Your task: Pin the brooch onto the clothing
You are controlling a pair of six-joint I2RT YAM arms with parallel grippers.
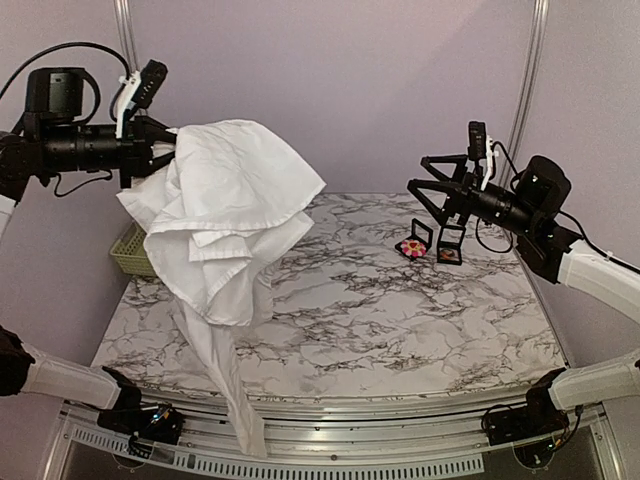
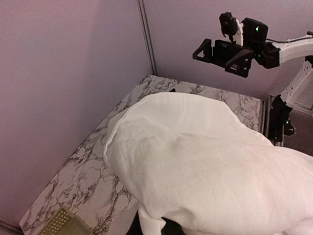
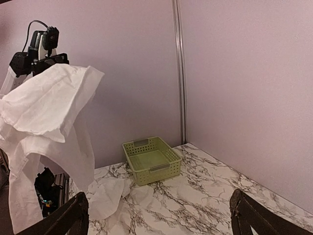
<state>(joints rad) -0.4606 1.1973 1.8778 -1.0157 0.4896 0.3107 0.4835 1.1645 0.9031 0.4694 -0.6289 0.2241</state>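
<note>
Shirt (image 1: 235, 190) in left hand (image 1: 168, 150) (right hand (image 1: 418, 178) agape)

On 1 marble table (image 1: 400, 320) there are 1 white shirt (image 1: 225, 200), 1 green basket (image 1: 130, 250) at 9 o'clock and 2 small open black boxes (image 1: 450, 243) at 2 o'clock. 1 pink flower brooch (image 1: 411, 247) lies at the left of those 2. There are 2 grippers: 1 left gripper (image 1: 165, 150) at 10 o'clock, 1 right gripper (image 1: 416, 172) at 2 o'clock

Shirt (image 1: 225, 200) left above table (image 1: 400, 320), brooch (image 1: 411, 246) right, basket (image 1: 128, 252) behind.
</note>
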